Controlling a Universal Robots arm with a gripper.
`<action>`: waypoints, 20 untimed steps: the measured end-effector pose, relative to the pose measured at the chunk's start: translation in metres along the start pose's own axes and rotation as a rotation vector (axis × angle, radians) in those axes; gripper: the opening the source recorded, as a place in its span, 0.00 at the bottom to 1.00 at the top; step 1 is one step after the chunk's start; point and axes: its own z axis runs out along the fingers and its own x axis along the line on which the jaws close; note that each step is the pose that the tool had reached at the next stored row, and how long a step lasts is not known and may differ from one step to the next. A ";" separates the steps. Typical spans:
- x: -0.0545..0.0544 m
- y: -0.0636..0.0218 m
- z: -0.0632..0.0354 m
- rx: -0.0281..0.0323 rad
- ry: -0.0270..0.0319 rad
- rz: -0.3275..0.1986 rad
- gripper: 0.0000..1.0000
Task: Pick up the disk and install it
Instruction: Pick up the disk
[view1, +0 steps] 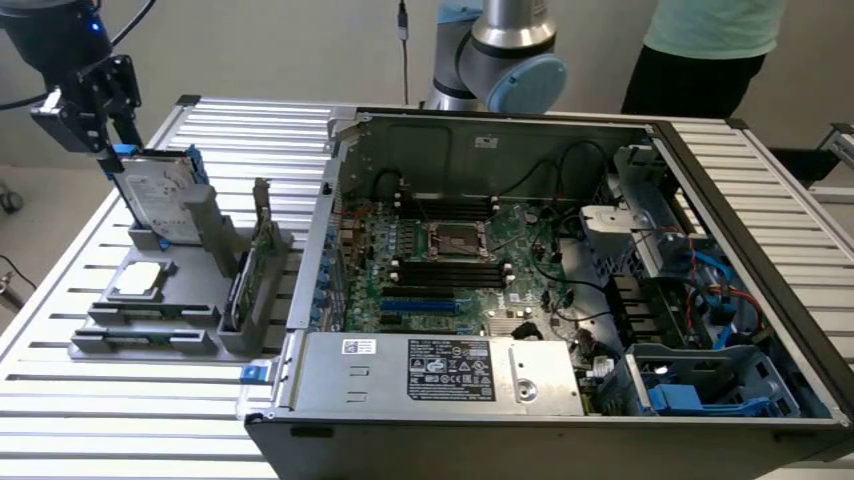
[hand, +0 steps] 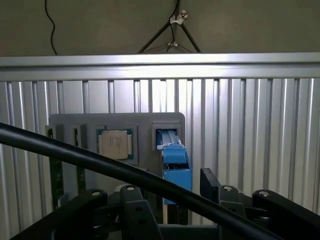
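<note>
Gripper (view1: 118, 140) spread wide at the top edge of the disk (view1: 160, 195). Disk stands upright in the grey rack (view1: 147, 335) on the table (view1: 80, 420). It sits between the fingers (hand: 210, 184), unclamped.

Rectangular silver-grey metal disk (view1: 158, 195): white label, blue plastic side rails. Flat matte-grey plastic holder tray (view1: 147, 335); ribbed silver aluminium desk (view1: 120, 420), striped with dark grooves. Open silver-and-black computer case (view1: 494, 140): green circuit board (view1: 447, 270), white-stickered silver box (view1: 441, 370), blue clips (view1: 674, 398).
</note>
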 end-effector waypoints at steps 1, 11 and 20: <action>0.000 0.0000 0.0018 0.0001 0.0015 -0.001 0.54; -0.005 -0.0001 0.0197 0.0074 0.0046 -0.010 0.54; -0.006 0.0022 0.0290 0.0206 0.0081 -0.010 0.54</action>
